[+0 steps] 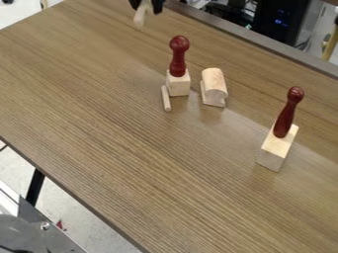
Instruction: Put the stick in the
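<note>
See the stick (166, 99) just beside the block (178, 86), pointing lengthwise roughly toward the gripper (147, 7), well beyond that block and seemingly closed on a pale piece (140, 18).

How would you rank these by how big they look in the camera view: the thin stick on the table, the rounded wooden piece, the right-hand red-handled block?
1. Red-handled block, handle included
2. Rounded wooden piece
3. Thin stick

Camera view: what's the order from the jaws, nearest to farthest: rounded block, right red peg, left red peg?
1. Left red peg, leftmost of the three.
2. Rounded block, between the others.
3. Right red peg, far right.
</note>
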Tool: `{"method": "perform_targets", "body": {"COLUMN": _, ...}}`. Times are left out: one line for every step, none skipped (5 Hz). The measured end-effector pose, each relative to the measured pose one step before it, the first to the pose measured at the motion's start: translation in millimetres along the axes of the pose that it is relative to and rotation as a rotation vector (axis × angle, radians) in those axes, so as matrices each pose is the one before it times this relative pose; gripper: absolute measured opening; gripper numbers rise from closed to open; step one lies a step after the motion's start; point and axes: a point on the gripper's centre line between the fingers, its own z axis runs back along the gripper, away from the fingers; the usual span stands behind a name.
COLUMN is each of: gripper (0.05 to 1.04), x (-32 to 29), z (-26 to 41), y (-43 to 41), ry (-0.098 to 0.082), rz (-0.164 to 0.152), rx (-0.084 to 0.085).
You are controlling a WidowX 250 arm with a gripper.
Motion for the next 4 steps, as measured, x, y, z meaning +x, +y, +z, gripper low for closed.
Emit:
{"method": "perform_targets", "body": {"gripper": 0.366, "x": -22.86, "z": 16.26, "y": -30.96, "ry": 0.0069, "rz": -0.1021, "rx": -0.0396}}
{"method": "perform_targets", "body": {"gripper": 0.366, "x": -20.16, "z": 0.23, "y": -24.43, "ry": 0.0534, "rz": -0.0463, "rx": -0.0226}}
{"method": "perform_targets", "body": {"gripper": 0.366, "x": -10.35, "z": -8.38, "y": -19.37, "ry": 0.0414, "rz": -0.0156, "rx": 0.0021}}
{"method": "perform_targets", "body": {"gripper": 0.366, "x": -11.29, "z": -33.32, "y": -13.43, "ry": 0.1041, "rz": -0.0096, "rx": 0.0312}}
